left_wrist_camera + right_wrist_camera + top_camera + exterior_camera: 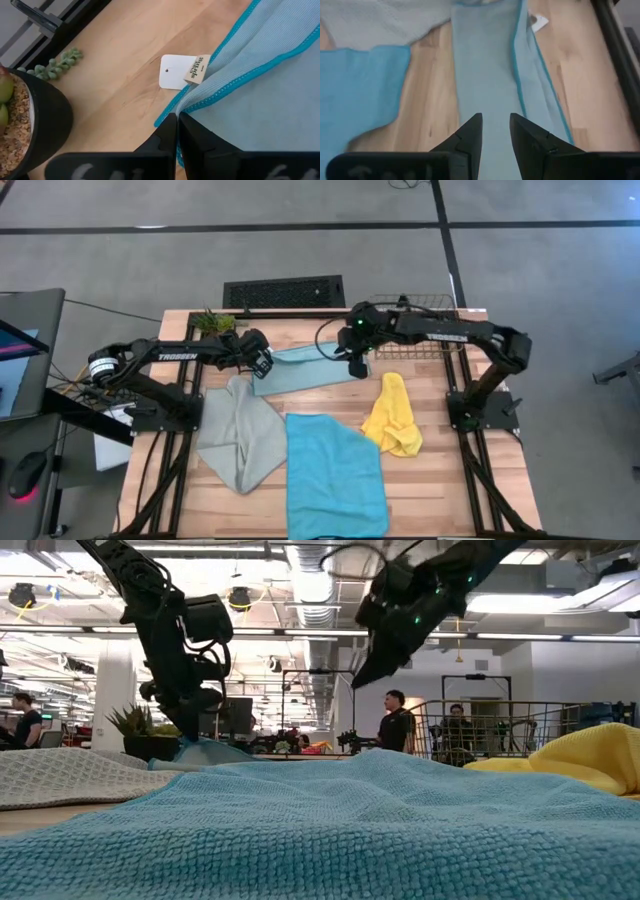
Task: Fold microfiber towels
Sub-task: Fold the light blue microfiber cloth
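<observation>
Left claw (262, 366) is pinching the near-left corner of the pale blue towel (305, 369) lying at the tabletop's (440, 490) back centre, anchoring that end, while the right claw (357, 367), fingers parted, is hovering over the opposite end, probably positioning for its own grasp.

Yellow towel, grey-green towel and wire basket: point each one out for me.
yellow towel (392, 418), high view, middle of its bunched body.
grey-green towel (240, 435), high view, centre of the cloth.
wire basket (428, 303), high view, its far mesh wall.
</observation>
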